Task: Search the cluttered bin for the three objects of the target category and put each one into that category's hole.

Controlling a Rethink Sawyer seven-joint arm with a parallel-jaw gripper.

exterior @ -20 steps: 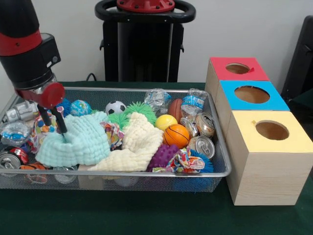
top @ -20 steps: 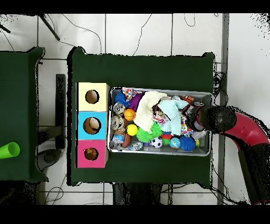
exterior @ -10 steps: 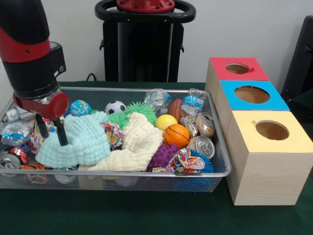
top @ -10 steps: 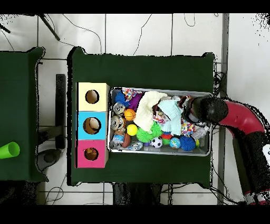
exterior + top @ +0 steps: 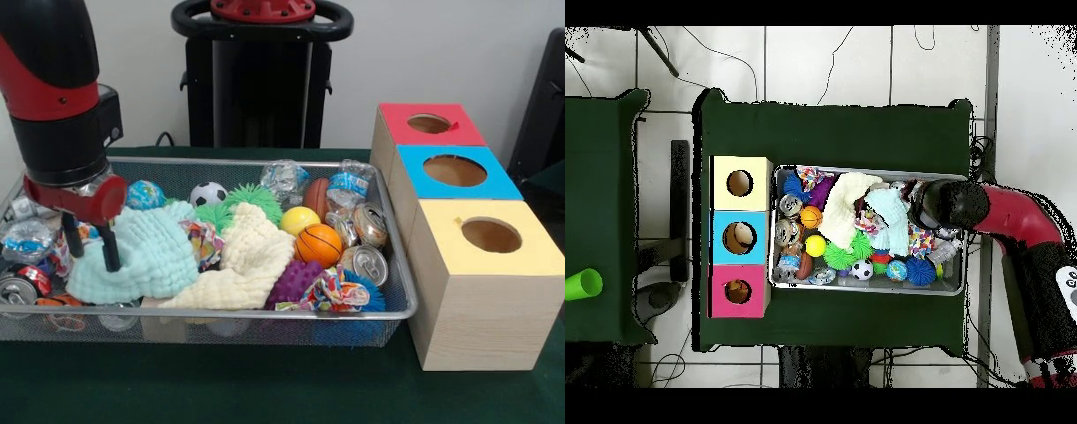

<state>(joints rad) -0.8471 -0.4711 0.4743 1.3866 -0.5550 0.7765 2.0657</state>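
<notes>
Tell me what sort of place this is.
Probably a robotics lab: a wire bin of mixed clutter on a green-covered table, three wooden sorting boxes with holes, cables across the tiled floor.

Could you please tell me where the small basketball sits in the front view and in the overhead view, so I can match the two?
Front view: the basketball lies right of centre in the bin, just below the yellow ball.
Overhead view: the same basketball is at the bin's left end, near the boxes, just above the yellow ball.
Shared landmark: the yellow box, the box nearest the basketball in both views.
</notes>
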